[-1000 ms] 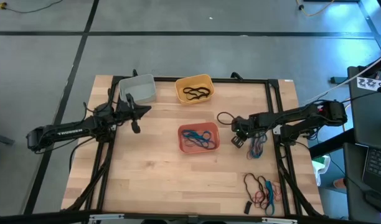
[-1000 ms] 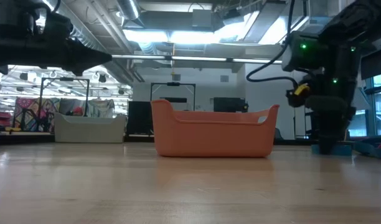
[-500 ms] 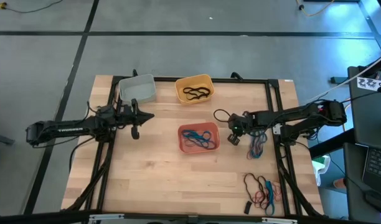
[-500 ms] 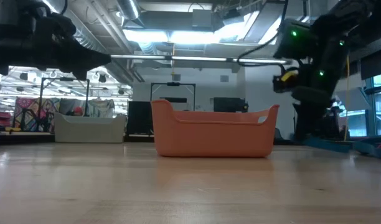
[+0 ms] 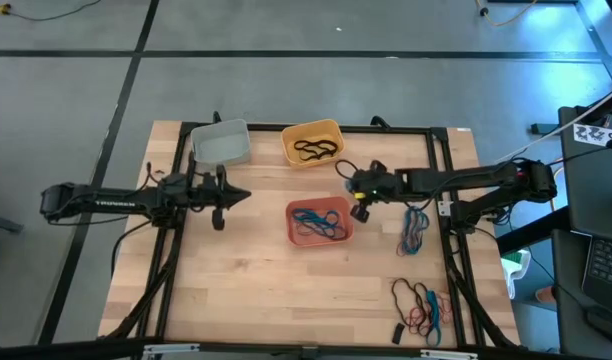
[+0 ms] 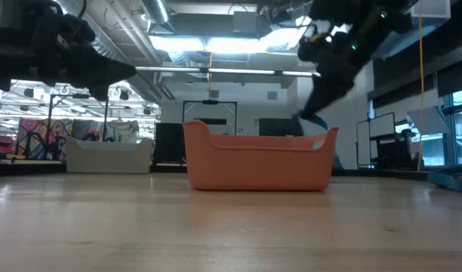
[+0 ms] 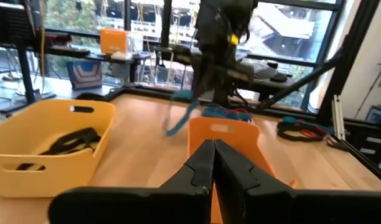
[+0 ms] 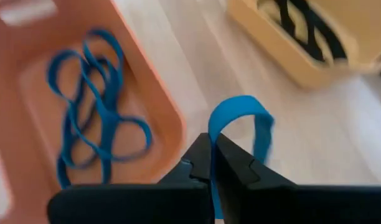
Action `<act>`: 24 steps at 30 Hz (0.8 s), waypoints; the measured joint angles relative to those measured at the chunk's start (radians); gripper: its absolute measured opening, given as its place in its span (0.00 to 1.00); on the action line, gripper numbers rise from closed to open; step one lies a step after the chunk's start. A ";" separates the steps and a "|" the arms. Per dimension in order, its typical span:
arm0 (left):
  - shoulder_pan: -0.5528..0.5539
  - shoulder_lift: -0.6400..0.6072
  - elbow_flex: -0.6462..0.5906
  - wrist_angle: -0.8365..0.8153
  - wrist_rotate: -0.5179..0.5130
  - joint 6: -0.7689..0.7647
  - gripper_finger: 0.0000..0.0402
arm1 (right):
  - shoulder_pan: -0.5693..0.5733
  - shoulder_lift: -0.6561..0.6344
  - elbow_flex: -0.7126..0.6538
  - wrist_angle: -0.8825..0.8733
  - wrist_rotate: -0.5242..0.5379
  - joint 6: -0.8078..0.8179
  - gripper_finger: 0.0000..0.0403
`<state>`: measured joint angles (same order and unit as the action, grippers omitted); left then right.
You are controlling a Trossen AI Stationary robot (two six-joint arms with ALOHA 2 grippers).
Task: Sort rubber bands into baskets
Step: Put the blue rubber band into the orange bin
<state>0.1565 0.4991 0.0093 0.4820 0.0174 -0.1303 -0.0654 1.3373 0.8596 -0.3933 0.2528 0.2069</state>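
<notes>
1. The right gripper (image 5: 358, 205) is clenched on a blue rubber band (image 8: 240, 127), whose loop hangs out past the closed fingertips (image 8: 206, 163).
2. Just beside this pincer, toward the table's middle, stands the salmon-red basket (image 5: 293, 225); the pincer hovers by that basket's rim, above the bare wood.
3. Inside the salmon-red basket lie several more blue bands (image 8: 91, 118), tangled on its floor.
4. On the pincer's other side, toward the table's back edge, sits the yellow-orange basket (image 5: 312, 131) with black bands (image 5: 316, 150) in it.
5. Behind the right gripper, along its own arm, a small bunch of loose bands (image 5: 414, 232) lies on the table; a second pile (image 5: 421, 305) of red, black and blue ones lies farther off, near the front edge.
6. The left gripper (image 5: 244, 193) waits with its fingers pressed together and empty, well apart from the right pincer across the salmon-red basket.
7. The grey-white basket (image 5: 222, 143) stands near the left pincer, toward the back edge.
</notes>
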 joint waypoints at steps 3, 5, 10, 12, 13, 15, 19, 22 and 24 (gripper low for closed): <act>-0.018 0.003 0.000 -0.006 0.000 -0.002 0.01 | 0.000 0.000 0.025 0.052 -0.014 -0.019 0.03; -0.028 0.004 0.000 -0.007 0.000 -0.002 0.01 | 0.000 0.000 0.037 0.087 -0.039 -0.032 0.03; -0.047 0.006 0.000 -0.007 0.000 -0.002 0.01 | 0.000 0.000 0.045 0.208 -0.118 -0.033 0.03; -0.050 0.006 0.000 -0.007 0.000 -0.002 0.01 | 0.000 0.001 0.045 0.266 -0.162 -0.033 0.03; -0.052 0.006 0.000 -0.007 0.000 -0.002 0.01 | 0.000 0.002 0.045 0.297 -0.185 -0.033 0.03; -0.052 0.006 0.000 -0.007 0.000 -0.002 0.01 | 0.006 0.002 0.045 0.343 -0.232 -0.033 0.03; -0.052 0.006 0.000 0.007 0.000 0.005 0.01 | 0.036 0.003 0.045 0.426 -0.264 -0.053 0.03; -0.052 0.006 0.000 0.014 0.000 0.005 0.01 | 0.065 0.003 0.045 0.466 -0.264 -0.085 0.03; -0.052 0.006 0.000 0.014 0.000 0.005 0.01 | 0.083 0.003 0.045 0.483 -0.264 -0.103 0.03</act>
<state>0.1043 0.5049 0.0093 0.4964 0.0175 -0.1249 0.0173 1.3399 0.9047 0.0901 -0.0116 0.1036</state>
